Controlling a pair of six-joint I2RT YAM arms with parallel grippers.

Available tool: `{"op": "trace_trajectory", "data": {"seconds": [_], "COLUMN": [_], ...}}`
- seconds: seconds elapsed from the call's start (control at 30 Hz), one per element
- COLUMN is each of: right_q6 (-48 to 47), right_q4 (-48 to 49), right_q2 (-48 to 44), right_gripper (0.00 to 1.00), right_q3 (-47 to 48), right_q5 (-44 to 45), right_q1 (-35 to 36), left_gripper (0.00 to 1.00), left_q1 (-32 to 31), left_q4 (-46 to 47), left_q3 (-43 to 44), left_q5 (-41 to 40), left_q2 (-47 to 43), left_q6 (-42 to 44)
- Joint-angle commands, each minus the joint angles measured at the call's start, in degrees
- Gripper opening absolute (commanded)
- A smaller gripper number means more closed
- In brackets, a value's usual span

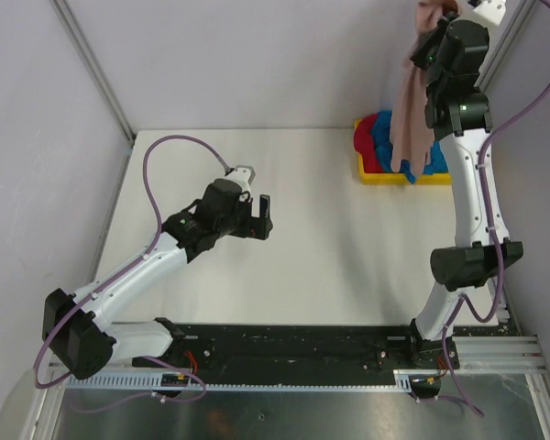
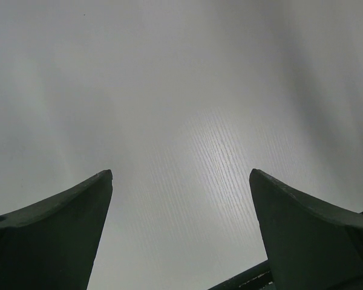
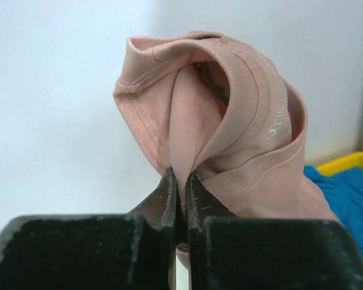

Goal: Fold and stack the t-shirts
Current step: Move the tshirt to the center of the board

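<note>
Hanging from right hand pinched on a bunched fold: pink t-shirt, light, soft, floppy, best taken at shoulders; left hand apart, empty.

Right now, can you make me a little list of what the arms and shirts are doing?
right pincer: shut on pink shirt, held up high
left pincer: open, empty, over table
pink shirt: hanging bunched, not folded
tray: yellow, far right of table, holds blue shirt and red shirt
</note>
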Motion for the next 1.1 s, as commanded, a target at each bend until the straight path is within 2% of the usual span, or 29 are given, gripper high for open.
{"op": "trace_trajectory", "data": {"seconds": [0.0, 0.27, 0.5, 0.53, 0.63, 0.67, 0.73, 0.8, 0.87, 1.07], "right_q6": [-0.3, 0.1, 5.7, 7.1, 11.3, 12.4, 13.5, 13.3, 12.9, 13.2], "right_q4": [7.0, 10.4, 11.3, 11.4, 9.9, 9.0, 7.2, 5.0, 2.9, -1.5], "right_q2": [-7.0, -11.3, -12.8, -12.9, -11.9, -11.3, -10.3, -10.1, -10.9, -18.7], "right_gripper": [0.0, 0.0, 0.02, 0.11, 0.56, 0.67, 0.79, 0.86, 0.89, 0.9], "right_q3": [3.5, -0.3, -19.3, -23.3, -34.1, -36.8, -40.7, -43.0, -44.7, -52.8], "right_q5": [-2.0, -1.8, -3.3, -4.3, -7.2, -8.3, -9.8, -9.8, -9.2, -6.3], "right_q1": [5.0, 15.6, 20.0, 20.3, 21.1, 21.4, 22.1, 22.8, 23.1, 21.9], "left_gripper": [0.99, 0.99, 0.99, 1.0, 0.99, 0.99, 0.99, 0.99, 0.99, 0.99], "left_q1": [0.6, 0.5, 0.5, 0.5, 0.5, 0.5, 0.5, 0.5, 0.5, 0.4], "left_q4": [0.6, 0.6, 0.7, 0.6, 0.6, 0.6, 0.4, 0.3, 0.3, 0.5], "left_q3": [1.0, 0.6, -1.4, -1.9, -3.3, -3.8, -4.7, -5.5, -6.2, -6.6], "left_q5": [-1.0, -0.4, 0.6, 0.7, 0.8, 1.1, 1.2, 0.8, 0.6, 3.0], "left_q2": [-1.9, -1.7, -2.4, -2.7, -3.4, -3.6, -4.0, -4.4, -4.4, -1.6], "left_q6": [-0.2, -1.3, -2.7, -3.0, -3.8, -4.1, -4.5, -4.9, -5.3, -7.5]}}
